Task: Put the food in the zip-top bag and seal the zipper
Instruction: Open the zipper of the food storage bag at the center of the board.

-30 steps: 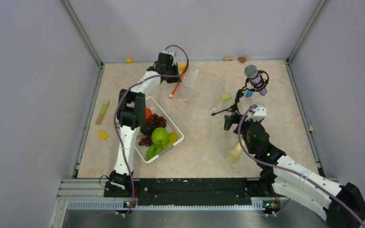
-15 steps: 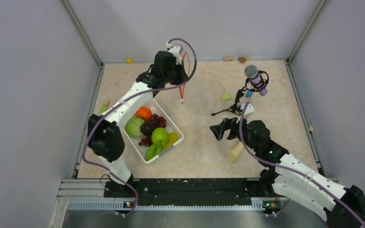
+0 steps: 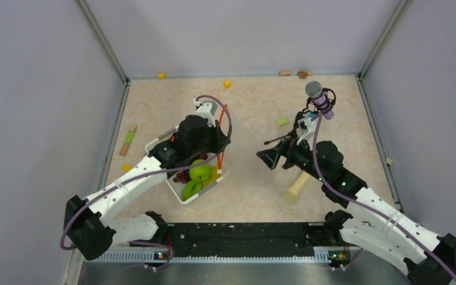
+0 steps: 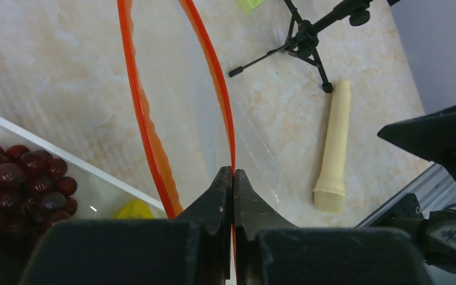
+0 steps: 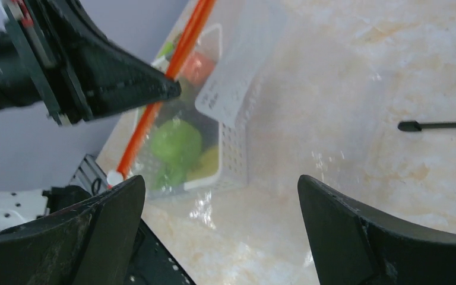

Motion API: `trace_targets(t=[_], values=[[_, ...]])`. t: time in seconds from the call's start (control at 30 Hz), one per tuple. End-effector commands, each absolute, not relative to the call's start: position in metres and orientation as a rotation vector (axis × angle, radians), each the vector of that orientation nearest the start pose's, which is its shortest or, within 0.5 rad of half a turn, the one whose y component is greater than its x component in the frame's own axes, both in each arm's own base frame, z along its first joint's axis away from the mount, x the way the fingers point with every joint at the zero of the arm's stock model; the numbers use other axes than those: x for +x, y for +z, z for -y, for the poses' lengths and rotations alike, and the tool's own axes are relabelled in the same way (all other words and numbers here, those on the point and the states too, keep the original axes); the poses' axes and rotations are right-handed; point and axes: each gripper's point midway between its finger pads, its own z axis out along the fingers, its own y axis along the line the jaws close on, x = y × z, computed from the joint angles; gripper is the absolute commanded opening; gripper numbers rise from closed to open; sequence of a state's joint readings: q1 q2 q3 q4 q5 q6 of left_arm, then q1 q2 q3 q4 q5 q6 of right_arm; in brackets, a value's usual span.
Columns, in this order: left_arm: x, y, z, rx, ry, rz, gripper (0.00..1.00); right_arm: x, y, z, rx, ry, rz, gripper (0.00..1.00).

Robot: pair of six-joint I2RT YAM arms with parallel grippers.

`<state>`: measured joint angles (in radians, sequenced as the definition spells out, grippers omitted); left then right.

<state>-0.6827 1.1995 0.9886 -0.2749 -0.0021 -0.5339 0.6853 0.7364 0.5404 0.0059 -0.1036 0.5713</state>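
Observation:
My left gripper [image 3: 218, 144] is shut on one lip of the zip-top bag's red-orange zipper [image 3: 221, 126] and holds the clear bag up beside the white basket [image 3: 224, 170]. In the left wrist view the jaws [image 4: 233, 172] pinch the right strip [image 4: 214, 71]; the other strip [image 4: 138, 101] bows away, so the mouth gapes. The food lies in the basket: a green apple [image 3: 200, 171], grapes [image 4: 24, 178], a yellow piece [image 4: 133, 209]. My right gripper [image 3: 265, 157] is open and empty, right of the bag. In the right wrist view [image 5: 219, 184] it faces the bag [image 5: 231, 89], zipper [image 5: 175, 62] and apple [image 5: 178, 142].
A toy microphone on a black tripod [image 3: 316, 98] stands at the back right. A beige rod [image 3: 295, 187] lies below my right gripper. A small light-green piece [image 3: 282, 121], yellow blocks [image 3: 227, 84] and a green-tipped stick [image 3: 128, 141] are scattered. Grey walls enclose the table.
My left arm has pulled the bag from the far side of the table towards the near side, lifted beside the basket. My right gripper has moved left towards the bag, still open.

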Motion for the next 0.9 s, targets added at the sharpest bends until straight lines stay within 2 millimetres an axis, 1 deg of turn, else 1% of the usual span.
trace_targets(t=[0.0,0.1,0.13,0.17,0.23,0.4,0.43,0.47,0.57,0.67,0.73,0.87], values=[[0.275,0.247,0.252,0.077,-0.803,-2.009,0.0,0.228,0.274,-0.244,-0.118,1.053,-1.792,0.99],[0.266,0.244,0.254,0.097,-0.829,-2.005,0.0,0.243,0.277,-0.256,-0.077,0.979,-1.842,0.98],[0.263,0.242,0.256,0.117,-0.841,-2.004,0.0,0.25,0.274,-0.264,-0.083,0.958,-1.87,0.97],[0.261,0.241,0.258,0.131,-0.851,-2.006,0.0,0.255,0.276,-0.271,-0.086,0.943,-1.886,0.97],[0.258,0.238,0.26,0.144,-0.857,-2.017,0.0,0.266,0.276,-0.28,-0.074,0.882,-1.922,0.96],[0.253,0.235,0.261,0.153,-0.864,-2.025,0.0,0.293,0.264,-0.296,-0.038,0.663,-2.006,0.94],[0.252,0.235,0.262,0.155,-0.868,-2.022,0.0,0.297,0.26,-0.3,-0.045,0.634,-2.022,0.93],[0.252,0.235,0.262,0.156,-0.87,-2.019,0.0,0.3,0.261,-0.305,-0.053,0.621,-2.027,0.92],[0.242,0.236,0.27,0.202,-0.933,-2.018,0.0,0.306,0.255,-0.32,-0.092,0.584,-2.044,0.9],[0.24,0.235,0.271,0.208,-0.935,-2.019,0.0,0.313,0.248,-0.324,-0.105,0.522,-2.068,0.9],[0.24,0.236,0.27,0.203,-0.934,-2.016,0.0,0.315,0.24,-0.325,-0.11,0.489,-2.089,0.88],[0.238,0.238,0.272,0.207,-0.94,-2.006,0.0,0.316,0.225,-0.321,-0.096,0.436,-2.118,0.84]])
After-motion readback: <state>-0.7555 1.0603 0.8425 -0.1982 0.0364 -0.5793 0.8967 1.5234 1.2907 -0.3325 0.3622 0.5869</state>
